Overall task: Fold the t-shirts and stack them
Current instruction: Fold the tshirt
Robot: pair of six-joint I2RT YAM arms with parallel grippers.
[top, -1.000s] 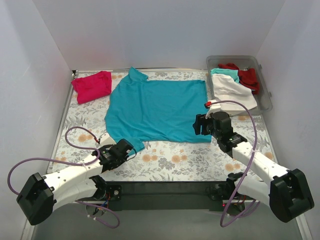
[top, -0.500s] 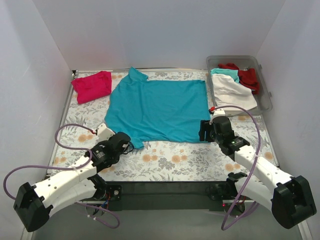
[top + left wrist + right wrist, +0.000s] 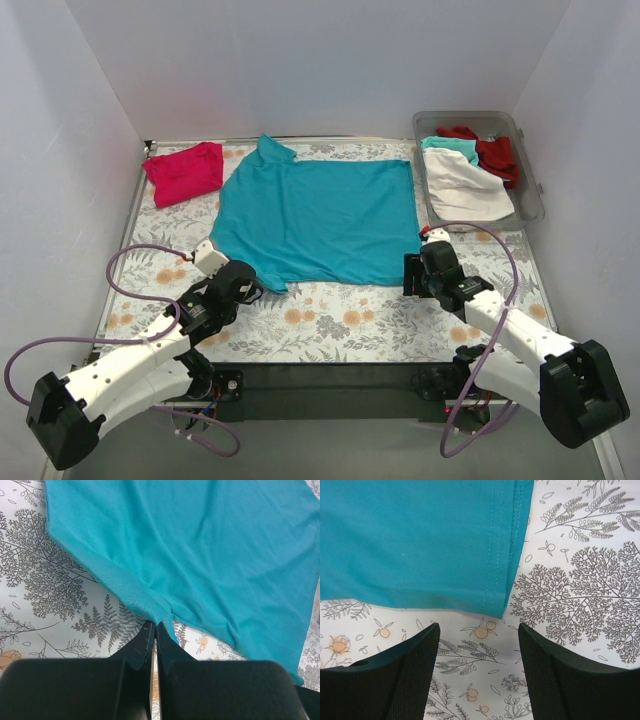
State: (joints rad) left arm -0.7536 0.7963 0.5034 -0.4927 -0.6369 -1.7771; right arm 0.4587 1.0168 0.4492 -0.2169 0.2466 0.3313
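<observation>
A teal t-shirt (image 3: pixel 320 220) lies spread flat on the floral table cover. My left gripper (image 3: pixel 258 290) is at its near left sleeve. In the left wrist view the jaws (image 3: pixel 155 626) are shut, with the sleeve's hem corner (image 3: pixel 150 611) pinched at their tips. My right gripper (image 3: pixel 412 272) is open, low over the table, just short of the shirt's near right hem corner (image 3: pixel 495 607). The fingertips (image 3: pixel 432 630) straddle bare cover. A folded magenta-pink t-shirt (image 3: pixel 185 172) lies at the far left.
A clear plastic bin (image 3: pixel 535 195) stands at the far right. It holds a white tee (image 3: pixel 465 185), a red tee (image 3: pixel 497 152) and a teal one (image 3: pixel 448 145). White walls close in the left, back and right sides.
My left gripper has moved forward and up with the sleeve corner. My right gripper has moved back and down toward the near right hem corner. The shirt has barely shifted.
</observation>
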